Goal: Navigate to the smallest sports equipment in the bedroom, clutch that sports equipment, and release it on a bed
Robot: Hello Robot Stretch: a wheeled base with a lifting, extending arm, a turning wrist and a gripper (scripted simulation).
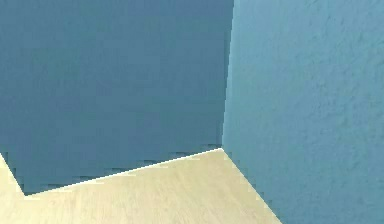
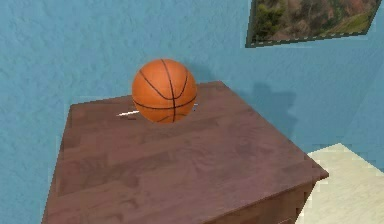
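In the arm side view you see an orange basketball (image 2: pixel 164 90) with black seams, sitting toward the back of a dark brown wooden bench (image 2: pixel 170 165), a little to the view's left of the middle and close to the wall behind it. The ball appears to rest on the bench top, though the exact point of contact is hard to make out. A thin pale sliver (image 2: pixel 126 115) pokes out from behind the ball's lower left side, and a smaller pale speck (image 2: pixel 197 103) shows at its right side; both are too small for you to tell what they are. The front and right parts of the bench top are bare wood grain. Behind the bench stands a textured blue wall (image 2: pixel 60 50), and in the view's upper right corner hangs a framed picture (image 2: pixel 312 20) of green and brown landscape tones, cut off by the top edge. At the lower right, past the bench's corner, lies a patch of pale floor (image 2: pixel 352 185). You cannot tell the gripper's state from these views, nor how the basketball lies relative to it. In the forward view you face a room corner: a darker blue wall (image 1: pixel 110 80) on the left meets a lighter blue wall (image 1: pixel 310 100) on the right, a thin white baseboard (image 1: pixel 170 160) runs along the bottom of the left wall, and light wooden flooring (image 1: pixel 150 195) spreads below.
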